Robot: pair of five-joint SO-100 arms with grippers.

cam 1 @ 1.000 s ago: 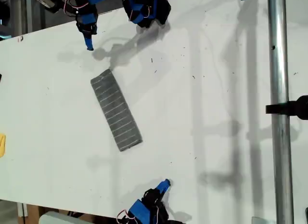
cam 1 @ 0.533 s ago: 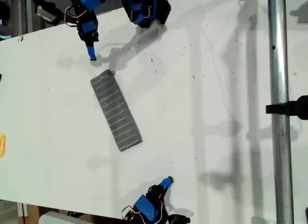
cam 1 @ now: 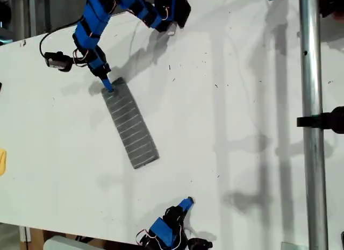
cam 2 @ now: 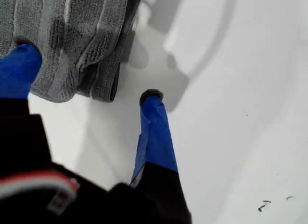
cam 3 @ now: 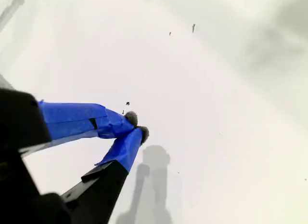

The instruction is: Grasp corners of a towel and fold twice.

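My first gripper [cam 2: 86,72] stands with its blue-taped fingers [cam 2: 155,132] apart: one pad rests on the end of the grey, white-striped soft cloth towel [cam 1: 130,124], the other on the bare white table surface [cam 1: 242,99] just beside the layered edge. This straddle places the folded edge between the jaws, which I judge to be the set-up for pinching a corner [cam 2: 103,91] of the towel. In the exterior view, my first gripper [cam 1: 107,85] meets the towel at its upper end, at about 11 o'clock from the cloth's centre. The towel lies flat as a narrow strip, already folded along its length to judge by the stacked layers at its end. Its long axis runs from about 11 o'clock to about 5 o'clock in the exterior view, with the thin white stripes lying crosswise to that axis. My second gripper [cam 3: 137,126] has its blue fingertips together and holds nothing; it hangs over bare table. In the exterior view it [cam 1: 186,202] sits at about 5 o'clock from the towel, well apart from the lower end, probably parked clear of it.
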